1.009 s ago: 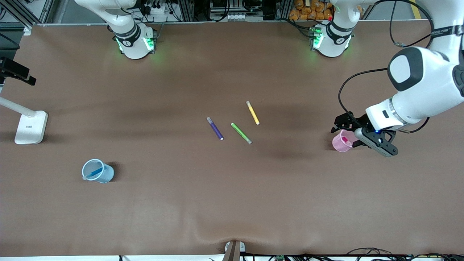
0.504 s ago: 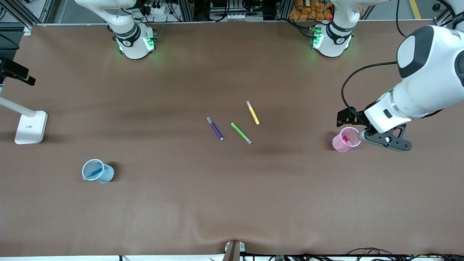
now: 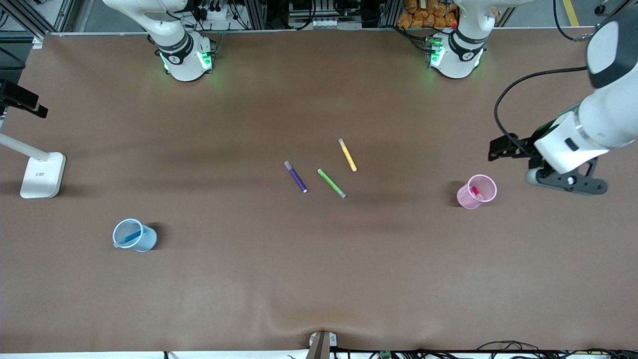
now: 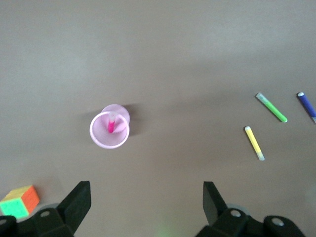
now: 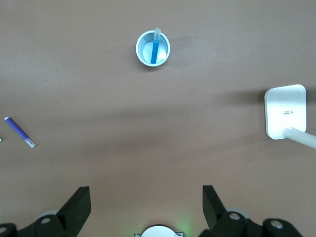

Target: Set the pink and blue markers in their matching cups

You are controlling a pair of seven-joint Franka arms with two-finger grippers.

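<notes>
Pink marker (image 3: 474, 191) stands in the pink cup (image 3: 477, 192) toward my left arm's end of the surface (image 3: 319, 274); blue marker (image 3: 130, 236) leans in the blue cup (image 3: 133, 235) toward my right arm's end. My left hand (image 3: 518, 162), fingers spread and empty, hangs near the pink cup. My right hand (image 5: 146, 205), likewise spread, waits high over the surface.

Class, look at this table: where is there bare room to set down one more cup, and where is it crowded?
Bare cloth lies between the blue cup and the purple marker, and between the green marker and the pink cup. The strip nearest the front camera is bare too. The purple, green and yellow marker crowd the middle.
</notes>
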